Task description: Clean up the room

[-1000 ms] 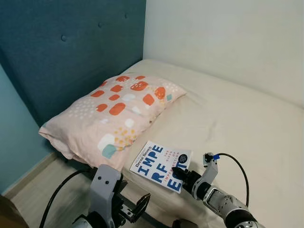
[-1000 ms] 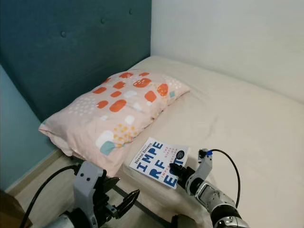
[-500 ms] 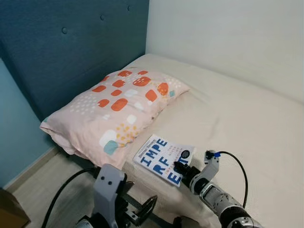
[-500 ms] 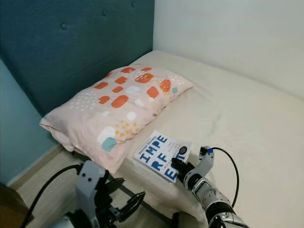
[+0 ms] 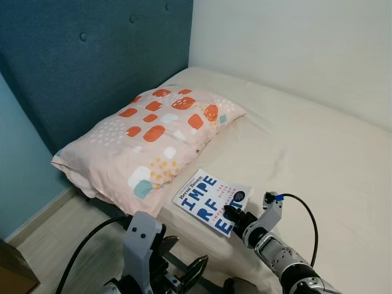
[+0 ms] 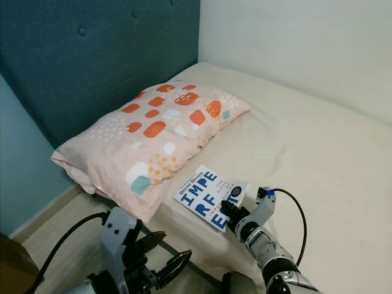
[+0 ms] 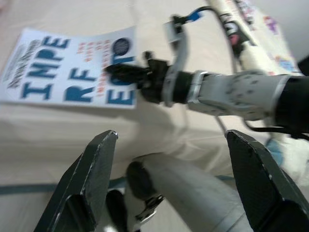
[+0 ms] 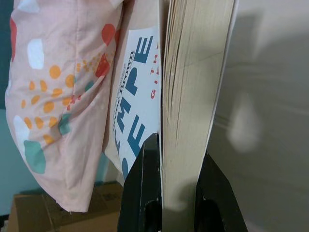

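Observation:
A white book with big blue letters lies on the cream bed near its front edge, beside the pillow. My right gripper is shut on the book's near corner. In the right wrist view the book's page edge stands clamped between the two black fingers. My left gripper hangs open below the bed's edge, over the floor. Seen in the left wrist view, its wide-spread fingers face the book and the right arm.
A pink pillow with orange and white patches lies against the blue padded headboard. A white wall runs behind the bed. Wooden floor lies to the left, with a cardboard box at the lower left corner.
The camera has shifted a little. The right gripper stays shut on the book, which sits slightly farther onto the bed. The left gripper has edged right and lower.

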Available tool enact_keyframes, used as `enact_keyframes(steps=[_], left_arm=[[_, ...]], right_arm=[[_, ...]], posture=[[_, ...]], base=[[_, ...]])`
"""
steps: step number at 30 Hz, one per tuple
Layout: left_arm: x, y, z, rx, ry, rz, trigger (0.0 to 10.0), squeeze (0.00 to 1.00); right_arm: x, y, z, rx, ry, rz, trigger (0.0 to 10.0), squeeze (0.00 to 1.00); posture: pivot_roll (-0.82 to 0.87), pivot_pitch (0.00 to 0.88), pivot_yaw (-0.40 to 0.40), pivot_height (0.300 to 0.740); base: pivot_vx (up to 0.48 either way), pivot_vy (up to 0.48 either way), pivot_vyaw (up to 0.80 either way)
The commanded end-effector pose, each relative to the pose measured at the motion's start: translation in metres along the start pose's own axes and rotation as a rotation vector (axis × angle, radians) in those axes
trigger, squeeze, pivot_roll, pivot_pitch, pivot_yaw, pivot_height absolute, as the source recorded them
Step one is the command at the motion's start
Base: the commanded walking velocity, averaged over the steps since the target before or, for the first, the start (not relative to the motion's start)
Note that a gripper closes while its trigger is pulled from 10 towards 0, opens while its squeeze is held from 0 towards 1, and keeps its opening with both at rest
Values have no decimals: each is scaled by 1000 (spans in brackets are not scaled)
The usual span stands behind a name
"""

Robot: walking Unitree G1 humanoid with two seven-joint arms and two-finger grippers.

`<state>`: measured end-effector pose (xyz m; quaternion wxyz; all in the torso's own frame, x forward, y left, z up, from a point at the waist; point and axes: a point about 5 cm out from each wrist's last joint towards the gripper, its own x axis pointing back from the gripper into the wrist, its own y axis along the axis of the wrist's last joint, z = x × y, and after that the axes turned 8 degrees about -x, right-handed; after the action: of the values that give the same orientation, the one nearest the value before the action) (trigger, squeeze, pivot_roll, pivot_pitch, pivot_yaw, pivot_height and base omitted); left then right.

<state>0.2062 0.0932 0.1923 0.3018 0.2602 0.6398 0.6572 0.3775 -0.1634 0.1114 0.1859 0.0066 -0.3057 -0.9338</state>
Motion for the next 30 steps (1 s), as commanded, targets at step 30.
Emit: enact_keyframes(steps=[30], left_arm=[[2,-14,4,-341,6,64,10000,0]], right_arm=[[11,-7,-19,38,-68,88,10000,0]], posture=[[99,454,-64,597]], base=[[0,0,0]])
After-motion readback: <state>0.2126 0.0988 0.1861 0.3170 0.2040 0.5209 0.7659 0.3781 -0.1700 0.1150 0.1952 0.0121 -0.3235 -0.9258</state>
